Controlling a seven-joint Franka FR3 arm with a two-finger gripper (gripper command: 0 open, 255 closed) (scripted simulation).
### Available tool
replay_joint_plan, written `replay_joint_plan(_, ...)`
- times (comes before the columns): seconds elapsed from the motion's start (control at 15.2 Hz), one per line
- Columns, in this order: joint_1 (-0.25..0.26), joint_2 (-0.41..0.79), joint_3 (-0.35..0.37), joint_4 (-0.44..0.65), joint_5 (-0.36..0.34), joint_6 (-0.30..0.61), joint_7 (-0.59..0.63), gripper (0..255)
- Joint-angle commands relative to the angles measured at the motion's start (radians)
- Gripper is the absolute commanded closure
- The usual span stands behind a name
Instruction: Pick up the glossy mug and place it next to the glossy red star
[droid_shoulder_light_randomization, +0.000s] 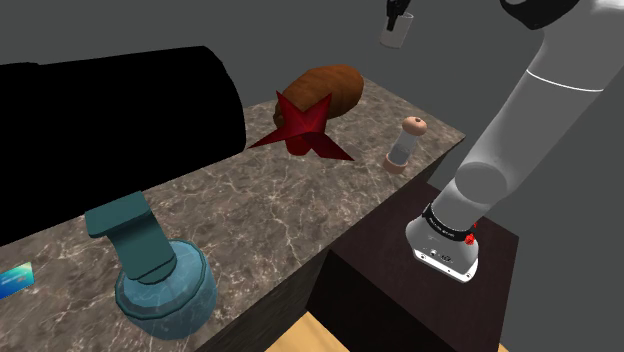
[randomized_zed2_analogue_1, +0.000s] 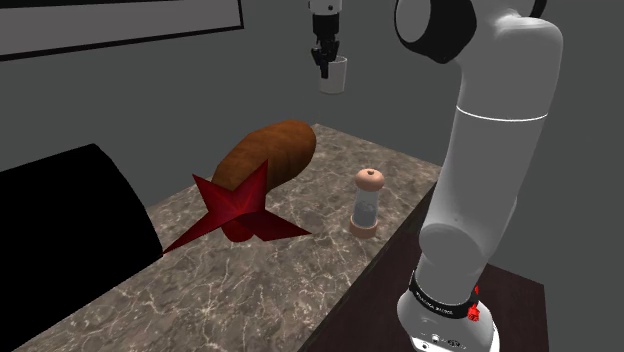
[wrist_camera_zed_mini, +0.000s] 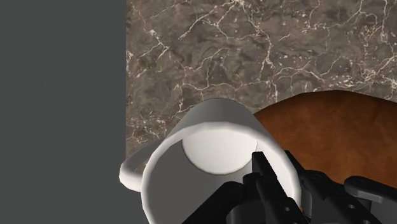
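Gripper pinches the mug by its rim; we hang high above the star, about over the loaf behind it. Our way, we judge, runs down toward the star.

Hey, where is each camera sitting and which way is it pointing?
Shoulder: beside the stand, looking down along the counter; arm at right, claw holding the mug up top.
Second exterior: nearly the same side, closer in, facing the wall; arm at right.
Wrist: above the claw, looking down into the mug.
Shared: both exterior views show the star.
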Motion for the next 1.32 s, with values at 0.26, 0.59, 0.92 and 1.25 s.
replay_joint_plan(0.26, -0.006, 0.019, -0.003, 0.094, 0.008, -0.077, -0.008, 255)
replay_joint_plan(0.59, 0.069, -0.159, 0.054, -0.107, -0.065, -0.044, 0.122, 255)
replay_joint_plan(0.92, 0.116, -0.303, 0.129, -0.260, -0.105, -0.036, 0.252, 255)
replay_joint_plan(1.25, 0.153, -0.419, 0.212, -0.376, -0.114, -0.043, 0.376, 255)
